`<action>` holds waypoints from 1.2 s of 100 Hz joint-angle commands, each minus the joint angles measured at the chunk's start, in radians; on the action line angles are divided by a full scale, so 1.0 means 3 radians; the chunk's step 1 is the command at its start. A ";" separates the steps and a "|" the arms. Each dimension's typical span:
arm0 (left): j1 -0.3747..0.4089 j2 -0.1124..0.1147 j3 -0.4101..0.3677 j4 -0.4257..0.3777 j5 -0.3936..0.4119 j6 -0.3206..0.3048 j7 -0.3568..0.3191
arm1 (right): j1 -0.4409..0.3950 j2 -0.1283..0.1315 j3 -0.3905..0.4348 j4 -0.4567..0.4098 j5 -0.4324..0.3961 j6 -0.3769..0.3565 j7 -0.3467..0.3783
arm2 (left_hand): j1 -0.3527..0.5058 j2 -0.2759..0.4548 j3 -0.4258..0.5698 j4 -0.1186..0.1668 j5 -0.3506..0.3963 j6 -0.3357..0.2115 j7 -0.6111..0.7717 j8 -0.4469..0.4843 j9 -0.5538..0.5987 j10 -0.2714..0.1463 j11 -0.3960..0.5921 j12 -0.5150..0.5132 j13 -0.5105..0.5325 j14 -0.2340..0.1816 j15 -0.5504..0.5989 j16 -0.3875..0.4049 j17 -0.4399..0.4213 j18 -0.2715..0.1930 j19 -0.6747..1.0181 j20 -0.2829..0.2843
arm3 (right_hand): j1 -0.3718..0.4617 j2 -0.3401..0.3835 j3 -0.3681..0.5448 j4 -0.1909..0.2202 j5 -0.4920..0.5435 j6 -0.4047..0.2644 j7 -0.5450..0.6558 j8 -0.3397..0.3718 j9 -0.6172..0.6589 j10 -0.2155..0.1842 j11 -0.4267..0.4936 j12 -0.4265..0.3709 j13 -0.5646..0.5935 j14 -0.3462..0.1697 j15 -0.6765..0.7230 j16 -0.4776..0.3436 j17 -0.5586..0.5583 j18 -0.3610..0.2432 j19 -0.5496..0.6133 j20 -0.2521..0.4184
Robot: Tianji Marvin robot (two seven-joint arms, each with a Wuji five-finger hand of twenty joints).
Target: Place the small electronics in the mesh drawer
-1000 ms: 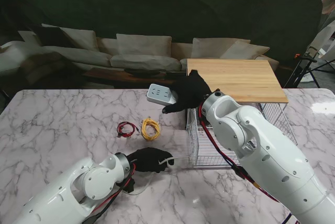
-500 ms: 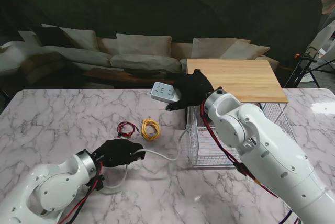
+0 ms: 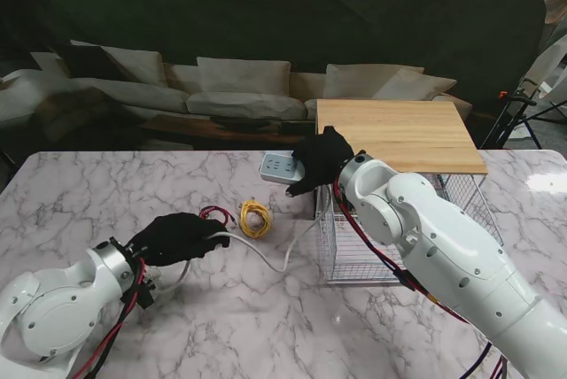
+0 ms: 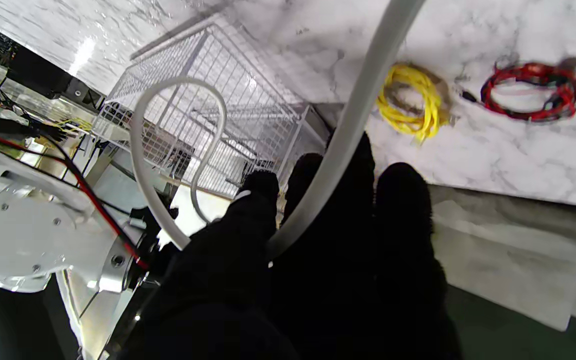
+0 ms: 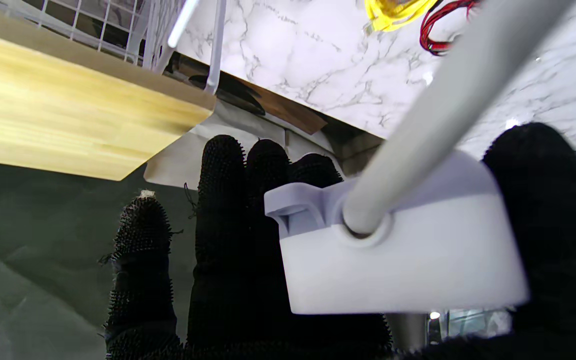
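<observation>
**Two hands share a power strip and its cord**

Stand view: the right hand [image 3: 321,159], in a black glove, grips a white power strip [image 3: 282,167] in the air over the marble table [image 3: 80,193], just left of the mesh drawer [image 3: 350,246] under a wooden top [image 3: 399,134]. The strip's white cord [image 3: 276,259] sags above the table and runs to the left hand [image 3: 174,236], which is closed around it. A yellow cable [image 3: 255,216] and a red cable [image 3: 215,216] lie coiled side by side between the hands.

Left wrist view: gloved fingers [image 4: 403,200] clasp the cord, with the drawer and both coils on the table.

Right wrist view: fingers [image 5: 223,200] and thumb pinch the strip's end, where the cord enters.
</observation>
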State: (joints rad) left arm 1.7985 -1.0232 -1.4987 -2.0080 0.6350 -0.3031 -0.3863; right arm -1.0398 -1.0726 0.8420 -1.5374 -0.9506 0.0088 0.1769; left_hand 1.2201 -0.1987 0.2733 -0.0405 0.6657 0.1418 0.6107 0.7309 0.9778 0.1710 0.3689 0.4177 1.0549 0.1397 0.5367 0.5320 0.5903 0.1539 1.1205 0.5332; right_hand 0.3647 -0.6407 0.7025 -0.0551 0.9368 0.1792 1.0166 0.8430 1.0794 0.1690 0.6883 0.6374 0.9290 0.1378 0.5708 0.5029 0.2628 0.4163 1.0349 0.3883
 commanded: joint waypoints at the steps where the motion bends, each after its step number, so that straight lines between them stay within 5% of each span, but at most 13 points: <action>1: -0.0053 0.0005 -0.0051 -0.0132 -0.0007 -0.0010 -0.0056 | 0.0001 0.0006 -0.0024 0.0010 -0.0007 -0.0049 0.0036 | 0.0236 0.0143 0.0102 -0.0013 0.0163 -0.0150 0.0003 -0.0038 0.0142 0.0076 -0.0059 0.0054 0.0086 0.0003 0.0059 0.0045 0.0054 -0.0095 0.0143 0.0074 | 0.0437 0.0281 0.1952 0.0338 0.0552 -0.0410 0.0595 -0.0001 0.0157 -0.0413 0.0207 0.0040 0.0133 -0.0141 0.0073 0.0043 0.0013 -0.0035 0.0089 0.0048; 28: -0.0342 0.0010 -0.0149 -0.0326 -0.0002 0.0194 -0.0183 | -0.0070 0.0057 -0.0071 -0.0141 0.0015 -0.0374 0.0244 | 0.0236 0.0132 0.0125 -0.0015 0.0172 -0.0103 -0.0058 -0.0080 0.0140 0.0116 -0.0098 0.0044 0.0102 0.0017 0.0086 0.0069 0.0060 -0.0076 0.0165 0.0106 | 0.0406 0.0253 0.1995 0.0381 0.0591 -0.0411 0.0595 0.0003 0.0202 -0.0419 0.0205 0.0056 0.0172 -0.0134 0.0107 0.0059 0.0095 -0.0074 0.0181 0.0092; 50: -0.0746 0.0037 0.0018 -0.0310 -0.0008 0.0451 -0.0405 | -0.0162 0.0062 -0.0115 -0.0297 0.0183 -0.0599 0.0273 | 0.0236 0.0141 0.0137 -0.0019 0.0153 -0.0052 -0.0114 -0.0104 0.0131 0.0137 -0.0116 0.0035 0.0091 0.0004 0.0082 0.0074 0.0044 -0.0095 0.0149 0.0117 | 0.0381 0.0226 0.2026 0.0380 0.0601 -0.0421 0.0599 0.0011 0.0227 -0.0423 0.0210 0.0072 0.0200 -0.0126 0.0142 0.0076 0.0180 -0.0112 0.0283 0.0139; 94: -0.1529 0.0059 0.0617 0.0236 -0.0177 0.0906 -0.0660 | -0.0451 0.0064 0.0019 -0.0623 0.0743 -0.0911 0.0335 | 0.0236 0.0156 0.0105 -0.0024 0.0143 -0.0049 -0.0175 -0.0154 0.0098 0.0130 -0.0149 -0.0027 0.0116 -0.0023 0.0075 0.0068 0.0070 -0.0128 0.0137 0.0140 | 0.0371 0.0207 0.2069 0.0369 0.0630 -0.0406 0.0614 0.0018 0.0265 -0.0412 0.0237 0.0103 0.0257 -0.0088 0.0232 0.0111 0.0340 -0.0163 0.0492 0.0235; 120: -0.1821 0.0055 0.0956 0.0478 -0.0326 0.1004 -0.0710 | -0.0511 0.0054 0.0041 -0.0702 0.1231 -0.0923 0.0427 | 0.0235 0.0175 0.0072 -0.0023 0.0136 -0.0081 -0.0153 -0.0152 0.0096 0.0105 -0.0112 -0.0024 0.0124 -0.0040 0.0113 0.0091 0.0076 -0.0147 0.0153 0.0161 | 0.0398 0.0215 0.2061 0.0338 0.0635 -0.0374 0.0613 0.0021 0.0272 -0.0384 0.0249 0.0115 0.0274 -0.0050 0.0260 0.0122 0.0380 -0.0152 0.0554 0.0266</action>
State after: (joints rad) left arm 1.2665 -1.0016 -1.2230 -1.8750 0.5490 -0.0076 -0.5757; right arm -1.1848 -1.0510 0.8537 -1.7359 -0.5688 -0.2658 0.3097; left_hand 1.2201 -0.2001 0.2733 -0.0409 0.6790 0.1414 0.5656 0.6974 0.9890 0.1796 0.3378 0.4176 1.0570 0.1394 0.5371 0.5436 0.5954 0.1539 1.1211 0.5467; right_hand 0.3540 -0.6708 0.7327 -0.0477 0.9644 0.1780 1.0267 0.8426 1.1153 0.1754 0.6971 0.6595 0.9765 0.1531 0.6208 0.5251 0.3695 0.3791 1.1748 0.4511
